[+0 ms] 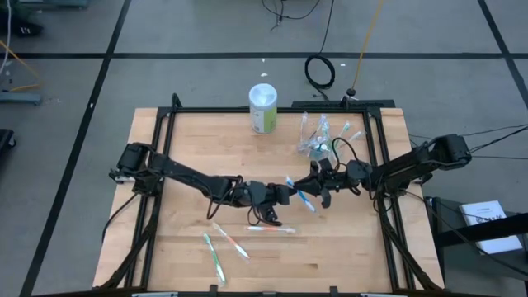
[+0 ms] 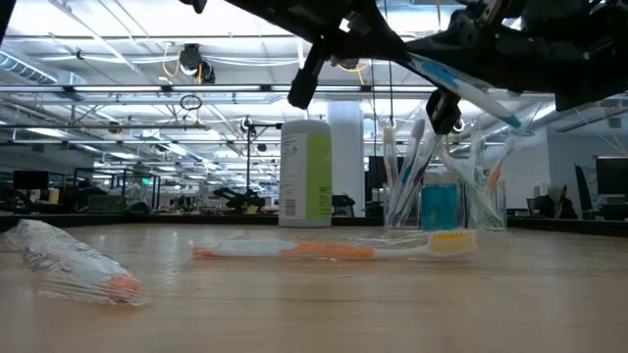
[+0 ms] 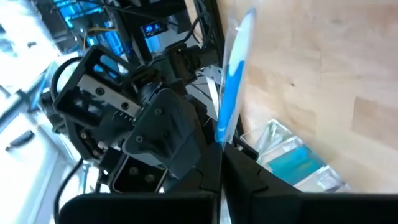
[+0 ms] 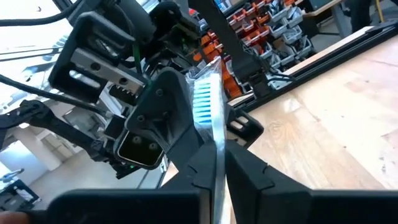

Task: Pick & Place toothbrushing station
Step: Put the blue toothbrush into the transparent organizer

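Above the table's middle, a blue-and-white toothbrush point(image 1: 299, 195) in a clear wrapper hangs slanted point(image 2: 471, 93). My left gripper point(image 1: 285, 195) and my right gripper point(image 1: 320, 191) meet there, both shut on it. The clear cup point(image 1: 318, 140) stands on its base at the far right. It holds several toothbrushes and a teal tube point(image 2: 440, 206). Three more wrapped toothbrushes lie flat on the table nearer the front: an orange one point(image 1: 268, 229) and two others point(image 1: 231, 241) point(image 1: 214, 257). My left gripper pinches the toothbrush's shaft point(image 3: 222, 134) between its two fingers, coming nearly level from the table's left. The blue-striped length point(image 3: 235, 74) sticks out past the fingers. The brush is clear of the table. My right gripper pinches the same toothbrush between its two fingers, just below the blue bristle head point(image 4: 205, 102). It comes nearly level from the table's right. The head stands out beyond the fingertips, close to the left gripper's fingers.
A tall white-and-green canister point(image 1: 263, 107) stands at the far edge, left of the cup. A black frame point(image 1: 247, 110) runs along the far edge and both sides of the wooden table. Bare wood lies at the front right.
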